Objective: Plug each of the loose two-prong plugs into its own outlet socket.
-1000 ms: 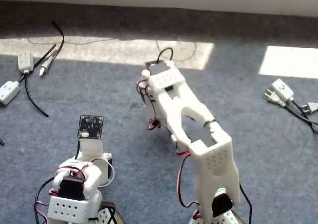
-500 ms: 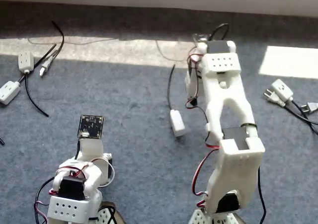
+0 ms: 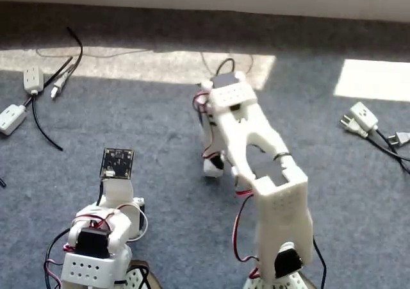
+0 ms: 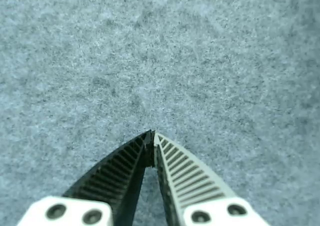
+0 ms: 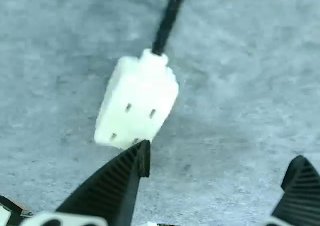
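A white outlet socket block [image 5: 137, 103] on a black cord [image 5: 170, 15] lies on the grey carpet, its slots facing up. My right gripper [image 5: 220, 161] hangs open just above it, with one finger [image 5: 132, 168] at the block's near edge and nothing held. In the high view the right arm [image 3: 256, 154] stretches over the mid carpet, and a bit of the block [image 3: 213, 167] peeks out beside it. My left gripper [image 4: 151, 135] is shut on nothing over bare carpet. The left arm [image 3: 106, 231] sits folded at the front left.
Two white outlet blocks [image 3: 32, 79] [image 3: 11, 118], a loose plug [image 3: 59, 84] and black cords lie at the far left. At the far right lie a white block with a plug [image 3: 360, 117] and another plug [image 3: 400, 137]. A wall runs along the back.
The right arm swung out to the right, uncovering the outlet block at centre, then came back left and now hangs over it again. The left arm has not moved.
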You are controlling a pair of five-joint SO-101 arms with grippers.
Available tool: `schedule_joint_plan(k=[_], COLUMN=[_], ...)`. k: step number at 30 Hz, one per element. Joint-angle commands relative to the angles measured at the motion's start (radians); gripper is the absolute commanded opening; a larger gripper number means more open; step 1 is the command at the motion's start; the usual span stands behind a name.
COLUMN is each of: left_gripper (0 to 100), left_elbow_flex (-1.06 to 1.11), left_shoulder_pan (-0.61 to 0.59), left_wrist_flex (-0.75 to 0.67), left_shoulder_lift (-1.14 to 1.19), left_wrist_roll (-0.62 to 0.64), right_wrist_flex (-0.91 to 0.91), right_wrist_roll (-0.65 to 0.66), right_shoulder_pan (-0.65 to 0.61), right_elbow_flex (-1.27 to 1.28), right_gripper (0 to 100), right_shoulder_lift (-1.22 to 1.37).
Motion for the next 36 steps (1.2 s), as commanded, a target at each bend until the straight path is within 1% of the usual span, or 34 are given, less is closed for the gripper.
schedule_joint_plan(k=[1,4,7,10,14,19,21,23,26,29,32,36], left_gripper=[1,1,1,1,1,1,1,1,1,1,1,1], left_elbow_flex=[0.013,0.013,0.013,0.013,0.013,0.013,0.013,0.013,0.013,0.013,0.013,0.013], left_shoulder_pan=[0.01,0.01,0.01,0.01,0.01,0.01,0.01,0.01,0.01,0.01,0.01,0.01], left_wrist_flex=[0.005,0.005,0.005,0.005,0.005,0.005,0.005,0.005,0.005,0.005,0.005,0.005], left_shoulder_lift=[-0.004,-0.004,-0.004,-0.004,-0.004,-0.004,-0.004,-0.004,-0.004,-0.004,-0.004,-0.004], left_wrist_roll=[-0.006,-0.006,-0.006,-0.006,-0.006,-0.006,-0.006,-0.006,-0.006,-0.006,-0.006,-0.006], right_wrist_flex=[0.038,0.038,0.038,0.041,0.042,0.042,0.035,0.035,0.036,0.035,0.035,0.041], right_wrist_roll=[0.006,0.009,0.011,0.012,0.015,0.109,0.11,0.11,0.107,0.106,0.061,0.029], right_shoulder_pan=[-0.156,-0.232,-0.226,-0.153,-0.022,0.13,0.166,0.177,0.166,0.114,0.038,-0.091], right_elbow_flex=[-0.013,-0.013,-0.013,-0.013,-0.013,-0.007,-0.005,-0.001,-0.001,-0.01,-0.013,-0.025], right_gripper=[39.7,39.7,39.7,39.7,39.7,39.7,39.7,39.7,39.7,39.7,39.7,39.7], right_shoulder_lift=[-0.013,-0.018,-0.019,-0.021,-0.03,-0.087,-0.085,-0.056,0.018,0.105,0.165,0.162])
